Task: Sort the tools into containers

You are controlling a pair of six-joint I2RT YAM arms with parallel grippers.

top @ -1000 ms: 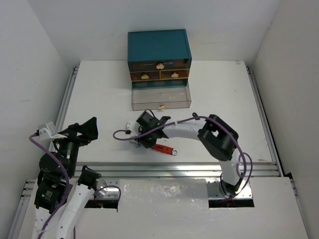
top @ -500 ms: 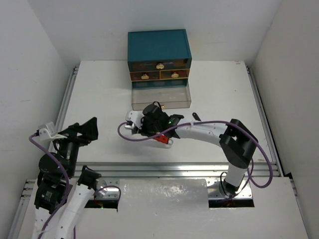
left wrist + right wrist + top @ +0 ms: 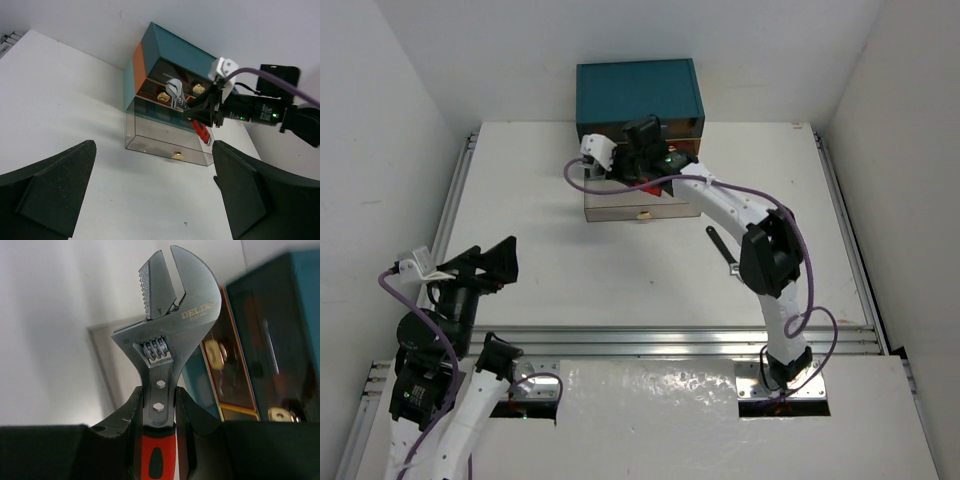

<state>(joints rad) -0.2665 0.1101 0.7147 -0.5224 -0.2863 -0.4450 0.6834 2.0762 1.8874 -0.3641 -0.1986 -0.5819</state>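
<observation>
My right gripper (image 3: pixel 642 170) is shut on a red-handled adjustable wrench (image 3: pixel 658 186) and holds it in the air at the front of the teal chest (image 3: pixel 638 90), over its open bottom drawer (image 3: pixel 620 205). In the right wrist view the fingers (image 3: pixel 131 420) clamp the wrench (image 3: pixel 170 315) just above its red grip, silver head pointing away. The left wrist view shows the wrench (image 3: pixel 175 92) hanging above the drawer (image 3: pixel 160 142). A small black spanner (image 3: pixel 720 247) lies on the table right of centre. My left gripper (image 3: pixel 485 265) is open and empty at the near left.
The chest's upper drawers (image 3: pixel 640 132) are closed, with pale round knobs. White walls enclose the table on the left, back and right. A metal rail (image 3: pixel 660 335) runs along the near edge.
My right gripper has lifted the wrench off the near middle of the table and carried it far to the chest, above the open drawer. The left arm has not moved.
</observation>
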